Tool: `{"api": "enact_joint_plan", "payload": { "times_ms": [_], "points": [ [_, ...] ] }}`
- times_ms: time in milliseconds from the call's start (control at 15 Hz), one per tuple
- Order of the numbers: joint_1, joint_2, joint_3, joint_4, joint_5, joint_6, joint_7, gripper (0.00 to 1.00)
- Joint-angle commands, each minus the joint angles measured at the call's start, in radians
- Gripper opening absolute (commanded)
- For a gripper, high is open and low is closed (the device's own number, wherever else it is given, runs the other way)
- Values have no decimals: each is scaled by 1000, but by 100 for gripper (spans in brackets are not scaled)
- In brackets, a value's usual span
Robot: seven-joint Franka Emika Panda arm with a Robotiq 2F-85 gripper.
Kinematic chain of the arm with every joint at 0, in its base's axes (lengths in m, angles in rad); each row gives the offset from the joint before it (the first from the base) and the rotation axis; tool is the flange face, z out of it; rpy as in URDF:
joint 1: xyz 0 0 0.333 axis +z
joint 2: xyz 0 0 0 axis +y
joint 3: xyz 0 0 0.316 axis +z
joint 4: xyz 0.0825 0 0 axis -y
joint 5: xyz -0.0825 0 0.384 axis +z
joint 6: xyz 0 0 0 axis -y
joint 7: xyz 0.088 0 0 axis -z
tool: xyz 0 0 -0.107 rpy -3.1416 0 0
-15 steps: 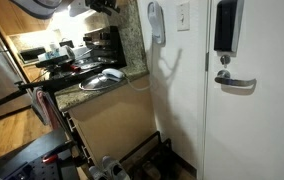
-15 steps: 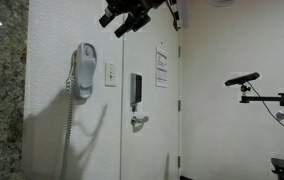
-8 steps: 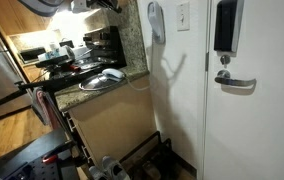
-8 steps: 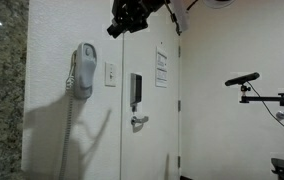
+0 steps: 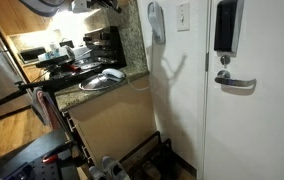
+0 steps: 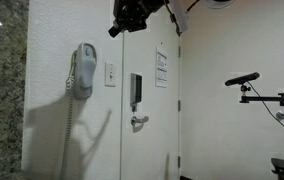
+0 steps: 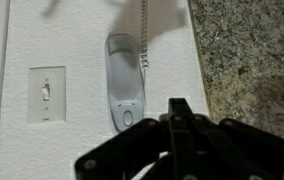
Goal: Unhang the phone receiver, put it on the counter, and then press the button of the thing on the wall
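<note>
The grey phone cradle (image 5: 156, 22) (image 6: 84, 72) hangs empty on the white wall, its coiled cord dangling. In the wrist view the empty cradle lies just beyond my fingertips, a little to their left, with a gap between. My gripper (image 6: 113, 31) (image 7: 179, 108) is high up near the ceiling, away from the wall, its fingers shut together on nothing. A white wall switch (image 6: 109, 74) (image 7: 47, 95) (image 5: 183, 15) is mounted beside the phone. The granite counter (image 5: 94, 94) is crowded with kitchen things.
A dark keypad box (image 5: 225, 25) (image 6: 136, 92) and a lever handle (image 5: 237, 83) sit on the white door next to the phone. Granite cladding (image 7: 252, 50) borders the wall. A metal lid and the phone receiver lie on the counter. A tripod arm (image 6: 257, 95) juts out.
The fingers have closed from open to shut on nothing. The gripper shifted and turned slightly at about the same height and is still moving slowly.
</note>
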Motion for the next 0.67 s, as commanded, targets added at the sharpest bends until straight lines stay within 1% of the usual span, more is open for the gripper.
{"api": "enact_joint_plan", "payload": {
  "times_ms": [0,333,600],
  "points": [
    [-6,41,-7,31,-7,-20,-13,0],
    [-34,65,-14,92,-11,-58,-12,0],
    [-80,98,14,160,-22,-114,-6,0]
  ]
}}
